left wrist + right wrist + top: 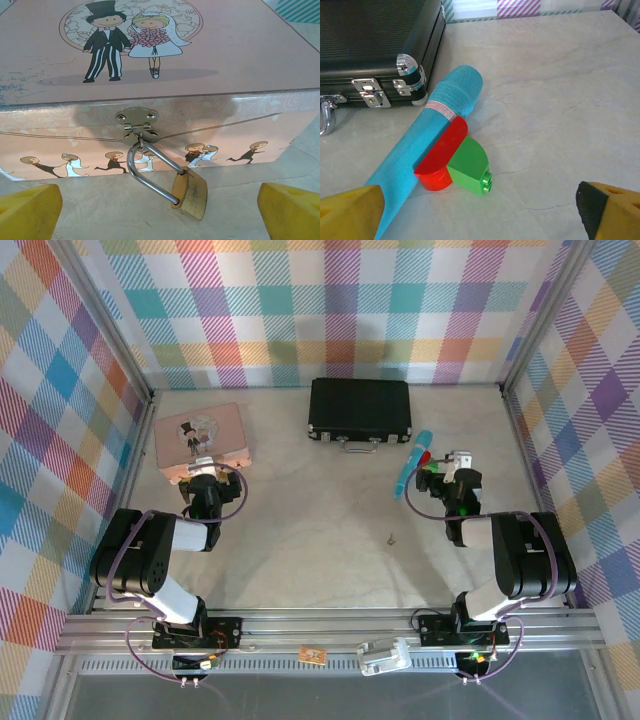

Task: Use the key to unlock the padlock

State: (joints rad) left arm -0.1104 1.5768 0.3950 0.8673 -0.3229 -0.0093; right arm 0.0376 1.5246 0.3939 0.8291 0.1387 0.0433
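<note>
1. Our left gripper stands wide open with nothing in it, its yellow fingertips low on either side of the padlock and touching neither it nor the tin
2. Our right gripper is also spread wide and holds nothing; from its wrist we see it close to the blue tube and the two blocks, on the right side of the bench
3. We find the padlock hanging by its silver loop from the clasp on the front wall of the pink tin, with its brass body tilted and resting on the bench
4. The tin sits toward the far left corner of the bench, lid shut, with a bride and groom drawn on top
5. The key lies alone on the bench, a little right of the middle and nearer the near edge, well apart from the padlock and from both grippers
6. A black case lies at the far edge; just beside it we see a blue tube with a red block touching it and a green block against the red one
</note>
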